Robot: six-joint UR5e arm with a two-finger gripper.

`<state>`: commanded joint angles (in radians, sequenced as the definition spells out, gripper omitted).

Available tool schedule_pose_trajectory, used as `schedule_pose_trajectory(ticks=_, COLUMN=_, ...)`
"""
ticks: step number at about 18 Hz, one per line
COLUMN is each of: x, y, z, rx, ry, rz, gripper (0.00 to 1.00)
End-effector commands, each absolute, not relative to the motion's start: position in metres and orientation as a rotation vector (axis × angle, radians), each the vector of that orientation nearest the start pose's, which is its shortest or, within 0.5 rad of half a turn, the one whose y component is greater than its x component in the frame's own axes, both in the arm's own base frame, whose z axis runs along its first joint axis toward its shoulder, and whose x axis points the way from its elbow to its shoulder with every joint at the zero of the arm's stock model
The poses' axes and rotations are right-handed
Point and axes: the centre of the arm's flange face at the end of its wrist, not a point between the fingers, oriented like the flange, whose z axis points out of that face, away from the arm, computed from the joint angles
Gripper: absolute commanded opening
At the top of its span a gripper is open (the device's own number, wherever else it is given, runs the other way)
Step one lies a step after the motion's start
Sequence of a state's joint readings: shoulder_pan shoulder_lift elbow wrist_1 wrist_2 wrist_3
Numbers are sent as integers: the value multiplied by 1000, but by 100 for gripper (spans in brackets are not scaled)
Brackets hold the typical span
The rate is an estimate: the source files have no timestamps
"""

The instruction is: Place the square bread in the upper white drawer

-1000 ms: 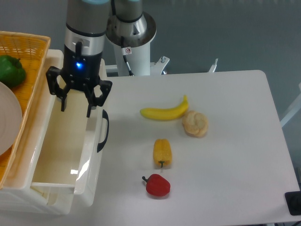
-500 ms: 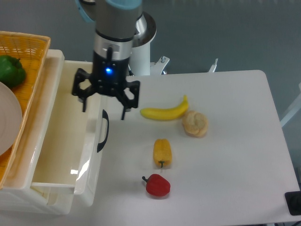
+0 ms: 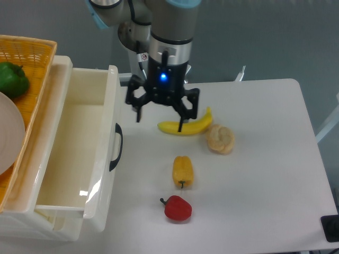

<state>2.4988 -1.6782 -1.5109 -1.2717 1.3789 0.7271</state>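
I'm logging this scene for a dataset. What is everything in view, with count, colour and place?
banana: 1, yellow, table centre
round bun: 1, tan, right of the banana
yellow pepper: 1, yellow, below the banana
red pepper: 1, red, front centre
drawer: 1, cream-white, pulled open at left
basket: 1, orange, far left
green pepper: 1, green, in basket
plate: 1, white, in basket
end effector: 1, black, open above the table

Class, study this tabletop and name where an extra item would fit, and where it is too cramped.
Free: the white table's right side beyond the round tan bun, and the bare floor of the open cream-white drawer. Crowded: the middle, where the open gripper hangs by the yellow banana, above the yellow pepper and red pepper.
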Motion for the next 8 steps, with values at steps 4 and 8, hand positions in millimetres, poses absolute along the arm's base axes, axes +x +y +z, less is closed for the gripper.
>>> schedule_pose_trajectory(ticks=4, x=-379, y=437, z=479, rx=-2861, ry=-262, rz=87, gripper=100)
schedule_pose_trajectory(ticks=8, x=-392, y=417, z=460, rx=-2917, ry=-270, rz=97, gripper=100)
